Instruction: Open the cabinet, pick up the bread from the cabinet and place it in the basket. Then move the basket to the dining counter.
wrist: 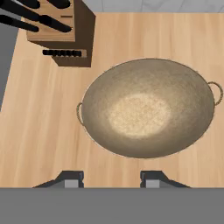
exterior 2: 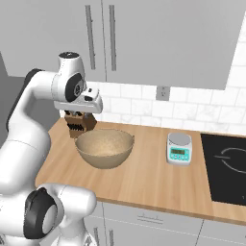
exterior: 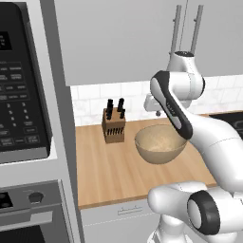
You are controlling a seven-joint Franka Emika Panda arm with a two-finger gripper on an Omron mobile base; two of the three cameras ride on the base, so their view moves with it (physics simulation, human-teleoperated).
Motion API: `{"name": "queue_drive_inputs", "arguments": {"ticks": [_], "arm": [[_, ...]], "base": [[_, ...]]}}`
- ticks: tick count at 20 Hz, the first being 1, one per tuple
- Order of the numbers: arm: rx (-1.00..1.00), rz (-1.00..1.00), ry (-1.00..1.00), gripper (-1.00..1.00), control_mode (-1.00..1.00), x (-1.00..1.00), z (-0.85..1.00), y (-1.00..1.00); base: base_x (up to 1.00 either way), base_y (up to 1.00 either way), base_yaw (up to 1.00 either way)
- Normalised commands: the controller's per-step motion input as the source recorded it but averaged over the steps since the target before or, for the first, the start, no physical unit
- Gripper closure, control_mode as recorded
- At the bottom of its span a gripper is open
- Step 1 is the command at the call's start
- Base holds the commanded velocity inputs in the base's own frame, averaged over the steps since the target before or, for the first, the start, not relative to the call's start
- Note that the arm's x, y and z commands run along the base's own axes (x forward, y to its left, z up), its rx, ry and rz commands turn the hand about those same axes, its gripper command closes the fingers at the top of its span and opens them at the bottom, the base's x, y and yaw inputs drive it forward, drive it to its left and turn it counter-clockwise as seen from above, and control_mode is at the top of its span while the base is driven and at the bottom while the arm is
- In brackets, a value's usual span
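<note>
We saw the pincer [wrist: 109,178] hanging above the wooden bench [exterior 2: 158,178], its two tips parted with nothing between them. The basket [exterior 2: 104,148] sat on the bench below it, just beside the knife block [exterior: 114,126]. The cabinet [exterior 2: 144,38] above had both doors shut. A small kitchen scale [exterior 2: 179,148] stood between basket and hob [exterior 2: 226,161].

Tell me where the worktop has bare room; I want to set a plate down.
Bare wood lies between the basket and the kitchen scale, and along the front edge before both. It is crowded at the back left, where the knife block stands close behind the basket.
</note>
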Motion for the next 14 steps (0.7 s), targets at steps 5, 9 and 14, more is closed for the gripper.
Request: {"name": "queue_drive_inputs", "arguments": {"ticks": [5,9,14], "arm": [[-0.01,0.0,0.0,-1.0,-1.0,-0.02,0.0,0.0],[-0.04,-0.03,-0.03,-1.0,-1.0,-0.04,0.0,0.01],[-0.27,-0.09,-0.25,-1.0,-1.0,0.0,0.6,0.27]], "base": [[0.0,0.0,0.0],[0.0,0.0,0.0],[0.0,0.0,0.0]]}}
